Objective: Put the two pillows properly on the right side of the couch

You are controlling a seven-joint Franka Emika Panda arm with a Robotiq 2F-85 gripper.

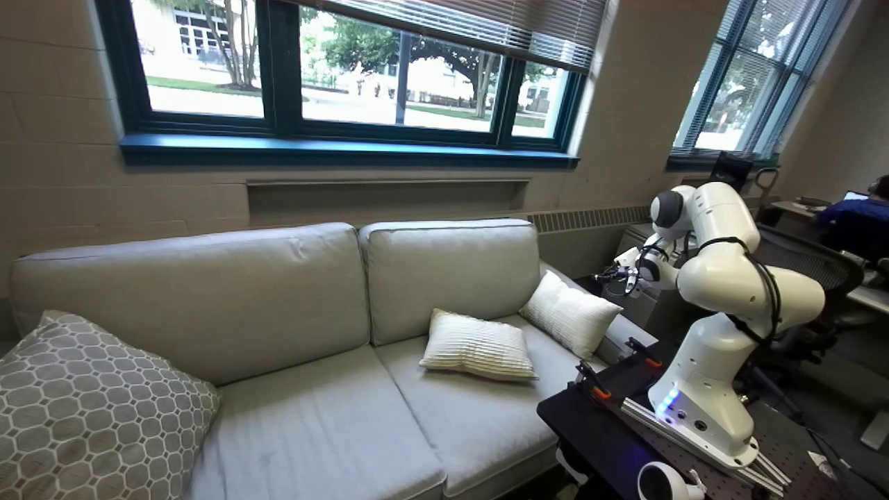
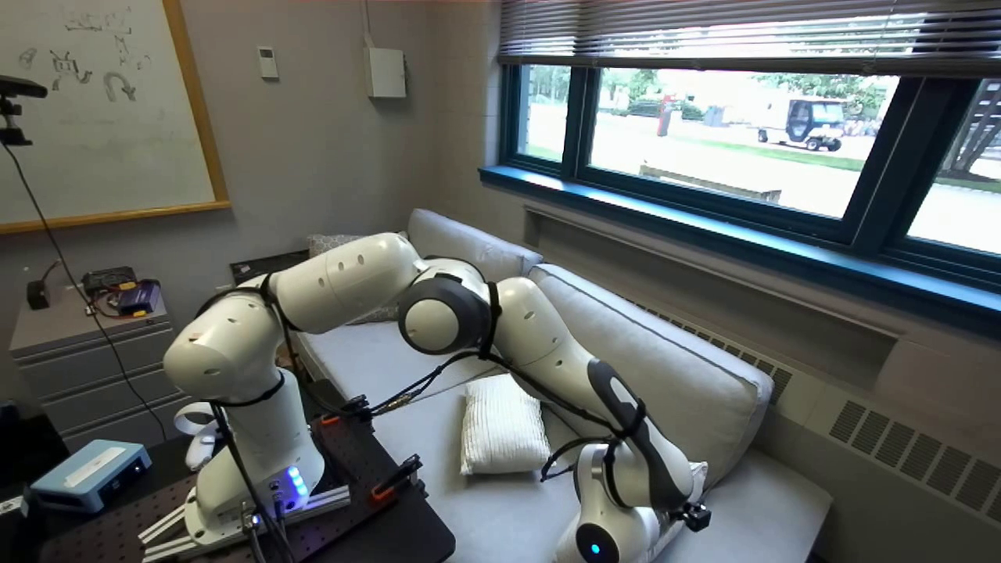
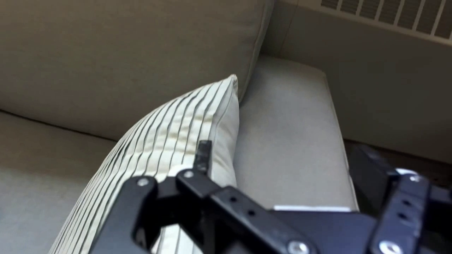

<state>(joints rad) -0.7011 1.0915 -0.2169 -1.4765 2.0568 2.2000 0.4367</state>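
in an exterior view one pillow (image 1: pixel 479 345) is laid on the couch (image 1: pixel 298 417) just below mid-frame and another pillow (image 1: pixel 571 314) is propped right of centre, both judged light and soft, best pinched at a seam by the gripper (image 3: pixel 284 162), spread wide with nothing held.

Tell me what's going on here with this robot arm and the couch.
A robot arm mounted beside the couch seems to be arranging pillows at its right end as you face it. One off-white pillow leans against the armrest; the gripper is open close by, holding nothing. The other off-white pillow rests on the right-hand seat cushion. A larger grey patterned pillow sits at the opposite end.
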